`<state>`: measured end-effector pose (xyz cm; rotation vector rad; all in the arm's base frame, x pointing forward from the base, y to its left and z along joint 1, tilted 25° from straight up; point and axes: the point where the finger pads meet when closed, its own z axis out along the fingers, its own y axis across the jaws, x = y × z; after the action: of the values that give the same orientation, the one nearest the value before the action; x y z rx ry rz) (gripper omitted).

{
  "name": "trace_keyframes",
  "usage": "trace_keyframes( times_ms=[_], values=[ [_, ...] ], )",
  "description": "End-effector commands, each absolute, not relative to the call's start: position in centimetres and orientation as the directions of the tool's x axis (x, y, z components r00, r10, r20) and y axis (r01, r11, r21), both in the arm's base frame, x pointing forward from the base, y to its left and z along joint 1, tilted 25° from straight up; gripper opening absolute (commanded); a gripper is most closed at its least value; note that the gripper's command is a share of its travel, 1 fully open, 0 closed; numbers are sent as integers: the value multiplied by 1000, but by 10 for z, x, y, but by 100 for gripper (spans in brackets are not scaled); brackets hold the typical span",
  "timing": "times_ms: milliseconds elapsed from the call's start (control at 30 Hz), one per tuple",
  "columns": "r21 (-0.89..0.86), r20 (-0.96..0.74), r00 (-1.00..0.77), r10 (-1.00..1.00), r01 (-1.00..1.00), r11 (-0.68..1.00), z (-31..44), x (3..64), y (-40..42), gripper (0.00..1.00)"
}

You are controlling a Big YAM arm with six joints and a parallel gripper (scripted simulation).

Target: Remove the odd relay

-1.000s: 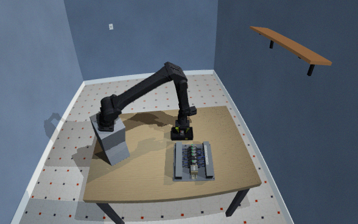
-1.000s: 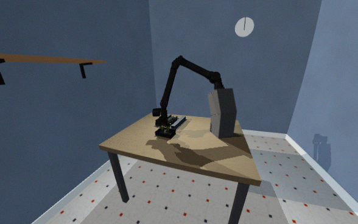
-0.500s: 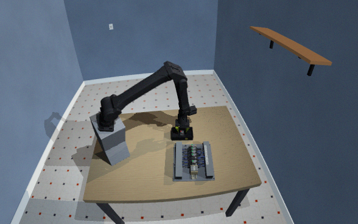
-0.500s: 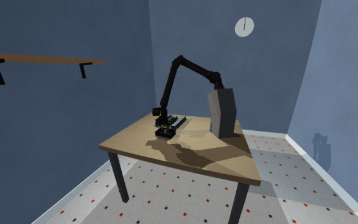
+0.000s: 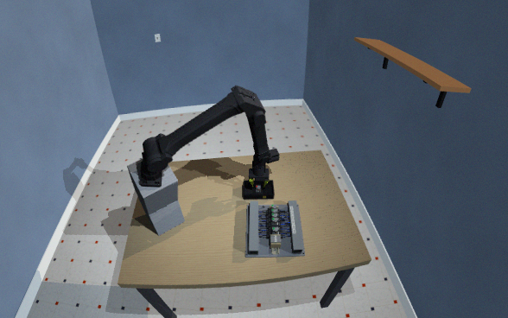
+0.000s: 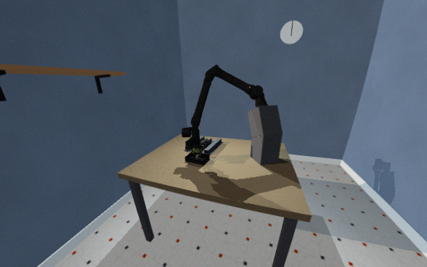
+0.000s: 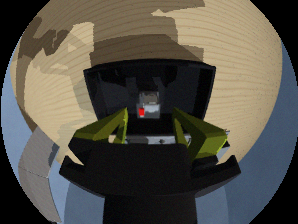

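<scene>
Black tray sits open side up on the wooden bench, just behind the relay board, w/ the gripper lowered right over it. Relay w/ the red test button is inside the tray; wrist view shows it between the yellow-green fingers, red dot facing the camera. Fingers are partway spread. They're not pinching the relay's sides, just flanking it: there are clear gaps at the pads on both sides. With the fingers clear of it, relay rests on the tray floor.

Board is a grey plate w/ two long grey rails along its sides and a middle row of sockets betw. them. Relays w/ green buttons fill the far part of that row, nearest the tray; the near-end socket looks pale and has no coloured button on top. Blue wiring runs out from the row to both rails.

Arm reaches from a grey pedestal at the bench's left side, elbow high, forearm nearly vertical above the tray. Ext. view has the tray at the board's end toward the camera, gripper down in it. Tray and board are close but their edges don't appear to touch.
</scene>
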<state>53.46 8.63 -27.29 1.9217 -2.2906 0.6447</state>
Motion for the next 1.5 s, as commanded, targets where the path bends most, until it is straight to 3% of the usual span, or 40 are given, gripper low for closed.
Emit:
trace_keyframes(
  times_ms=[0,1467],
  values=[
    [-296,306,-206,-930,-948,112,-251,546,106,59],
    [-296,307,-206,-929,-949,112,-242,543,108,59]
  ],
)
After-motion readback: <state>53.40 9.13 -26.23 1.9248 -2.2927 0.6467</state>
